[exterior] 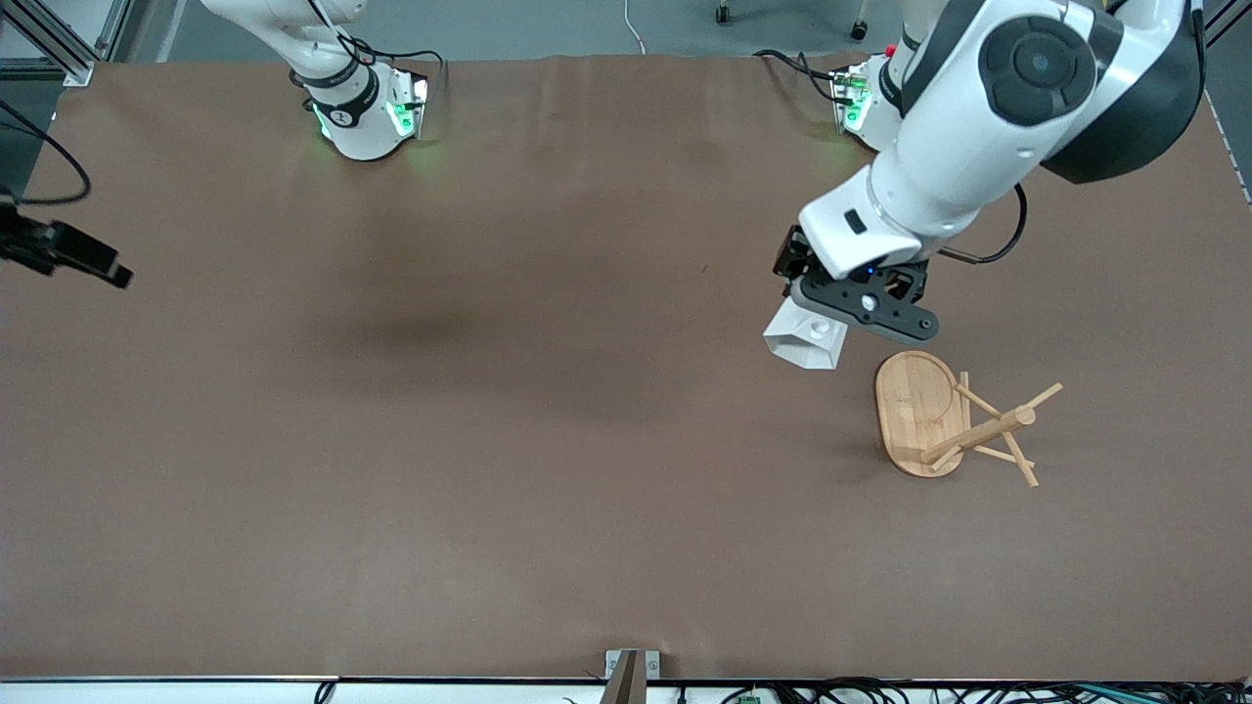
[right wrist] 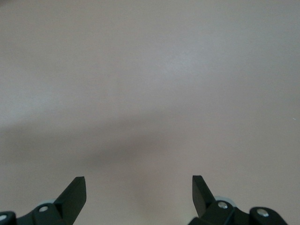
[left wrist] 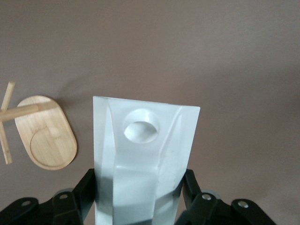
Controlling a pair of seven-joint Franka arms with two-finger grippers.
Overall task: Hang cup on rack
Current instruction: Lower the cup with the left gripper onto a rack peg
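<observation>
Left gripper (exterior: 827,328): up in the air over the table (exterior: 489,440), just beside the rack; its fingers (left wrist: 89,192) are clamped tight on the cup.
Cup (exterior: 804,340): white and faceted, off the table, held by the sides of its body; the round hole in the handle (left wrist: 140,130) faces the left wrist camera.
Rack (exterior: 954,422): bamboo, standing on its flat oval base (left wrist: 49,140) toward the left arm's end of the table, with thin pegs sticking out from the post; no cup hangs on it.
Cup to rack: near but apart.
Right gripper (right wrist: 139,192): waits well apart from the rack, fingers spread wide, holding nothing, bare table below.
</observation>
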